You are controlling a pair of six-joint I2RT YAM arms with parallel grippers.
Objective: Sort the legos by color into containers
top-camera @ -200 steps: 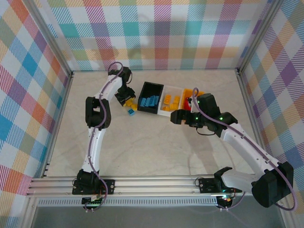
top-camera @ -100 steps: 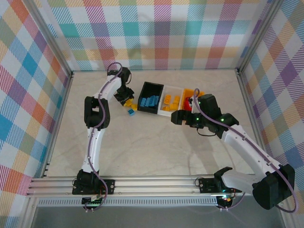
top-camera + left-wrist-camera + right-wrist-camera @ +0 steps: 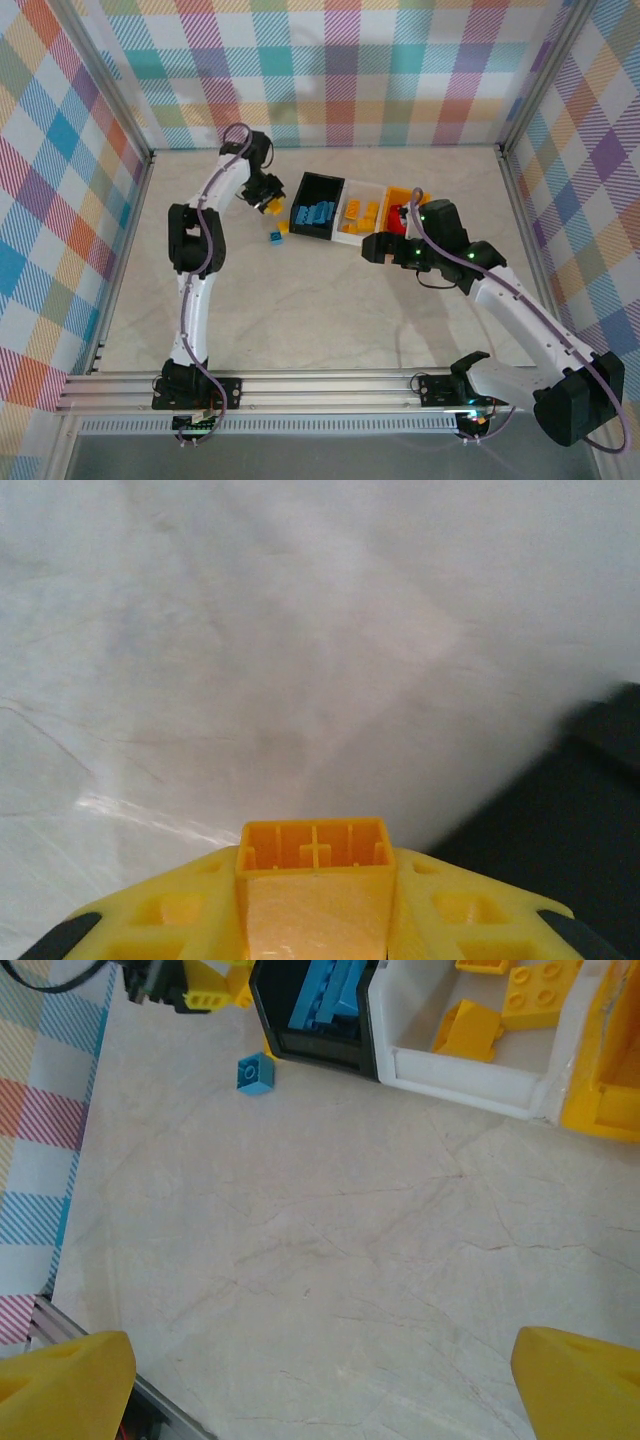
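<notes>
My left gripper (image 3: 267, 199) is shut on a yellow lego (image 3: 313, 846), held hollow side forward between its yellow fingers (image 3: 160, 920), just left of the black container (image 3: 318, 205). That container holds several blue legos (image 3: 330, 995). The white container (image 3: 470, 1070) beside it holds yellow legos (image 3: 468, 1026). The yellow-orange container (image 3: 405, 200) holds red ones. One blue lego (image 3: 274, 237) and a small yellow lego (image 3: 283, 227) lie on the table near the black container. My right gripper (image 3: 370, 246) hovers open over bare table in front of the white container, nothing between its fingers (image 3: 60, 1385).
The three containers stand in a row at the back centre. Checked walls with metal rails (image 3: 120, 250) close in the table on three sides. A wide stretch of bare marble-look tabletop (image 3: 320, 310) lies in front of the containers.
My left gripper has closed on the yellow lego and lifted it up and slightly back. The right arm has barely shifted.
</notes>
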